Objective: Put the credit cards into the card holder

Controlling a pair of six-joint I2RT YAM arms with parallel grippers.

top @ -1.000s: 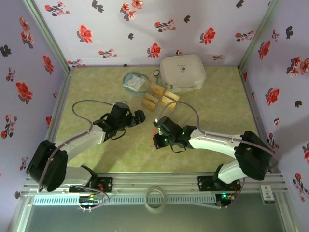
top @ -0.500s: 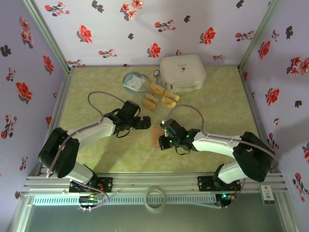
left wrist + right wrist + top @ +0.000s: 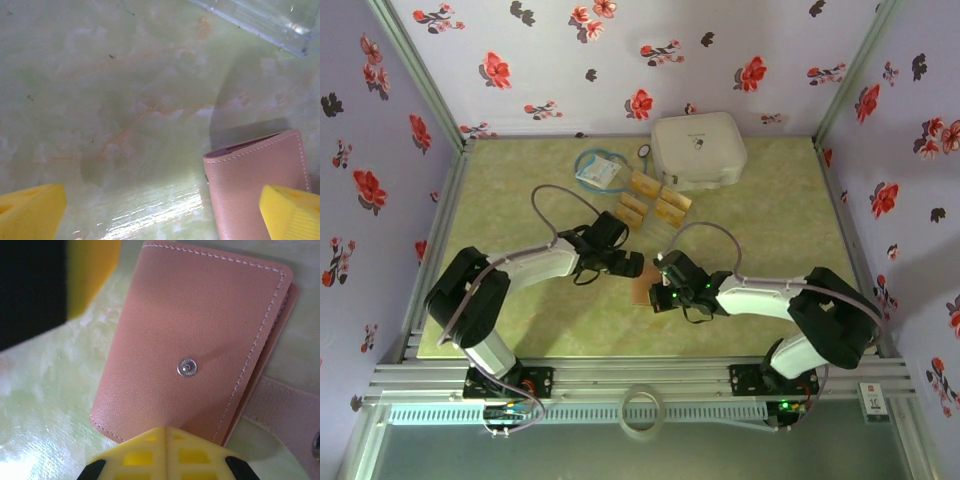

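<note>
Bracketing the card holder: one claw wide, one shut

Left claw [image 3: 630, 266] sits low over the table [image 3: 510, 190], its yellow fingers [image 3: 31, 210] spread far apart. Mostly bare green surface lies between them. The card holder [image 3: 642, 287] lies flat just to this claw's right, with one corner reaching in beside the nearer finger. It is folded shut, reddish-brown side up, with a metal snap stud [image 3: 187, 367] on its face and its strap [image 3: 282, 405] lying loose to one side. Right claw [image 3: 658, 291] is on the holder's other side. Its fingers are pressed together with nothing between them, and the tips are over the holder's near edge. Contact cannot be judged. Credit cards [image 3: 645, 184] lie in a loose cluster ahead of both claws, well apart from them. A blue-white packet [image 3: 598, 172] is on the cards' left and a white case [image 3: 698, 150] on their right.
</note>
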